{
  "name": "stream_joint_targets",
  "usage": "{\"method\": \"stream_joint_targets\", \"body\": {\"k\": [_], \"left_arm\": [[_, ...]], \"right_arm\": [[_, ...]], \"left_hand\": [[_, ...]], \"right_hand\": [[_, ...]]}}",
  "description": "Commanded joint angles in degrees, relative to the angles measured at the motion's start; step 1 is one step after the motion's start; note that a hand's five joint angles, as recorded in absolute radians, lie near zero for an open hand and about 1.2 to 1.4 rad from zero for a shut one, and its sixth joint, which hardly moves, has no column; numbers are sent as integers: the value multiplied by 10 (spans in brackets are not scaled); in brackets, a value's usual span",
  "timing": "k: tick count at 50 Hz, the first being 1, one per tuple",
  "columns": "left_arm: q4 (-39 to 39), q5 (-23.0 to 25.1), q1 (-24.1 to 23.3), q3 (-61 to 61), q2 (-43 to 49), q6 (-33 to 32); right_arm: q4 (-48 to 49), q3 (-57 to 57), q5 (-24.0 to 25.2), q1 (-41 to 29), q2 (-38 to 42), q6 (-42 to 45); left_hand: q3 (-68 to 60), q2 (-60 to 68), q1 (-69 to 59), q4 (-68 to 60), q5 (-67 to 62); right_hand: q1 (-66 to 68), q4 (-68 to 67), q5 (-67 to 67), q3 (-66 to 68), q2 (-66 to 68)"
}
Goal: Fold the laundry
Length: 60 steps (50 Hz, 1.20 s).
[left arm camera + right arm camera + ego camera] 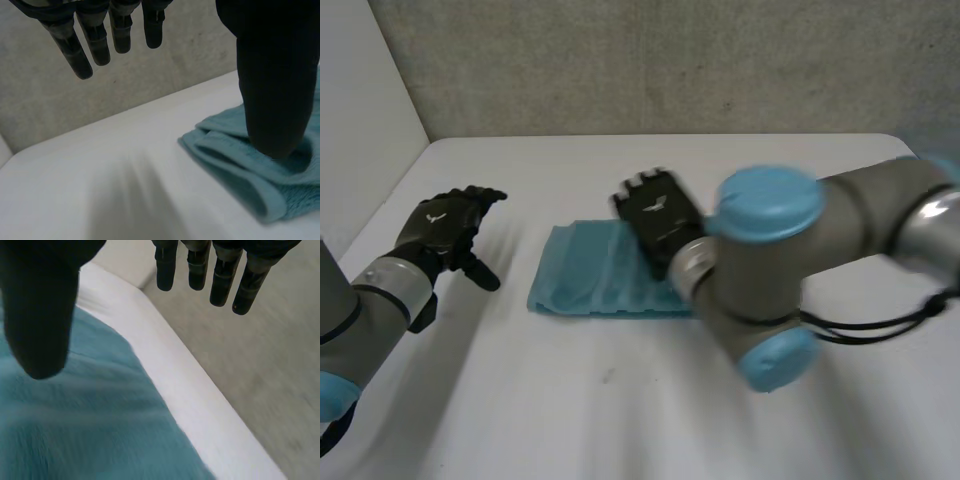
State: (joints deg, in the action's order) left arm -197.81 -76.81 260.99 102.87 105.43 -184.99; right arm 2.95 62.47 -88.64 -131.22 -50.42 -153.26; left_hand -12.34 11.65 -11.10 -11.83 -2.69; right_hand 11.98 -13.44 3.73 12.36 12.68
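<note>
Head view: one teal towel [590, 275], folded into a strip, lies mid-worktop [620, 420]. Your left hand [442, 232] hangs at its 9 o'clock, well apart, holding nothing. Your right hand [658, 212] is over the middle of its far edge.

Left wrist view: fingers [82, 45] straight, released. The towel's layered end lies beside the thumb [272, 90].

Right wrist view: fingers straight, released, towel under the palm. Cannot tell if they touch.

Risk: a one-handed drag would likely slide the loose layers and undo the fold.

Count: towel 1, hands 2.
</note>
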Motion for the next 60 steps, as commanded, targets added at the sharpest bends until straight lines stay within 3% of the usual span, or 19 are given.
{"method": "stream_joint_targets", "body": {"k": [1, 7, 10, 13, 18, 21, 34, 38, 47, 53, 54, 57, 60], "left_arm": [[27, 0, -61, -70, 37, -12], [95, -20, -109, -174, 120, -78], [131, -76, -133, -244, 185, -123], [139, -112, -142, -281, 221, -148], [137, -126, -142, -288, 239, -158], [135, -128, -142, -282, 238, -158], [117, -128, -143, -218, 174, -151], [104, -128, -145, -203, 155, -151], [103, -129, -146, -180, 106, -150], [102, -127, -140, -166, 75, -150], [102, -127, -140, -166, 75, -150], [102, -128, -140, -166, 72, -150], [102, -130, -141, -166, 72, -150]], "right_arm": [[-4, 157, 8, 119, -99, -106], [4, 231, 48, 192, -108, -109], [21, 259, 67, 219, -103, -109], [48, 275, 69, 230, -102, -109], [87, 287, 73, 242, -93, -114], [94, 281, 77, 247, -74, -118], [88, 278, 105, 270, -42, -149], [89, 281, 108, 272, -46, -178], [86, 295, 87, 309, -112, -169], [66, 277, 88, 346, -163, -79], [51, 247, 81, 341, -165, -41], [28, 212, 81, 310, -167, -30], [5, 153, 84, 230, -161, -37]], "left_hand": [[23, -17, 11, 18, 27], [23, -17, 11, 18, 27], [23, -17, 11, 18, 27], [23, -17, 11, 18, 27], [23, -17, 11, 18, 27], [23, -17, 11, 18, 27], [23, -17, 11, 18, 27], [23, -17, 11, 18, 27], [23, -17, 11, 18, 27], [23, -17, 11, 18, 27], [23, -17, 11, 18, 27], [23, -17, 11, 18, 27], [23, -17, 11, 18, 27]], "right_hand": [[-20, 34, -37, -24, -27], [23, -8, 6, 19, 16], [92, -77, 74, 88, 85], [147, -133, 130, 144, 140], [275, -261, 258, 271, 268], [369, -355, 352, 366, 362], [452, -437, 435, 448, 445], [679, -665, 662, 676, 672], [680, -666, 663, 676, 673], [680, -666, 663, 676, 673], [680, -666, 663, 676, 673], [680, -666, 663, 676, 673], [680, -666, 663, 676, 673]]}}
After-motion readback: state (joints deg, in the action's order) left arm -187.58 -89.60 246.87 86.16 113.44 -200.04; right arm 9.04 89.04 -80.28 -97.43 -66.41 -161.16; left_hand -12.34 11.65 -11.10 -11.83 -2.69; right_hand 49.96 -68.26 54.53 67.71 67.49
